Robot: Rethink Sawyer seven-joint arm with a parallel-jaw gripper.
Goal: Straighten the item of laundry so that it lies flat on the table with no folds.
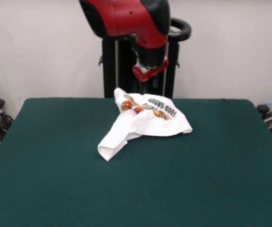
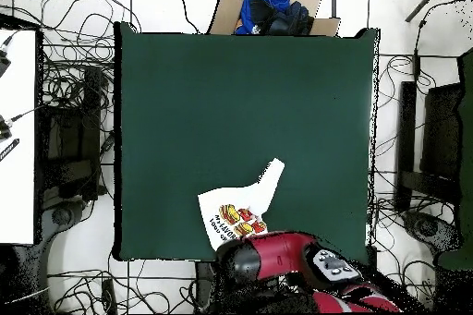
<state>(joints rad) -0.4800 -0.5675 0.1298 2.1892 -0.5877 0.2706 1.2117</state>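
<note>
So the table [image 1: 55,179] is mostly bare green felt up front. Further back sits the T-shirt [image 1: 143,120], still bunched up: one narrow folded bit [image 1: 112,144] trails toward the front, away from the gripper, and the main crumpled part with the burger print and upside-down "FOOD GROUP" text lies right under the gripper [image 1: 144,87]. The gripper hangs off the red arm [image 1: 126,19] just over the shirt's back edge. Honestly can't tell if it's pinching the cloth or not. Overhead, the arm covers the shirt's [image 2: 242,205] edge nearest the base.
</note>
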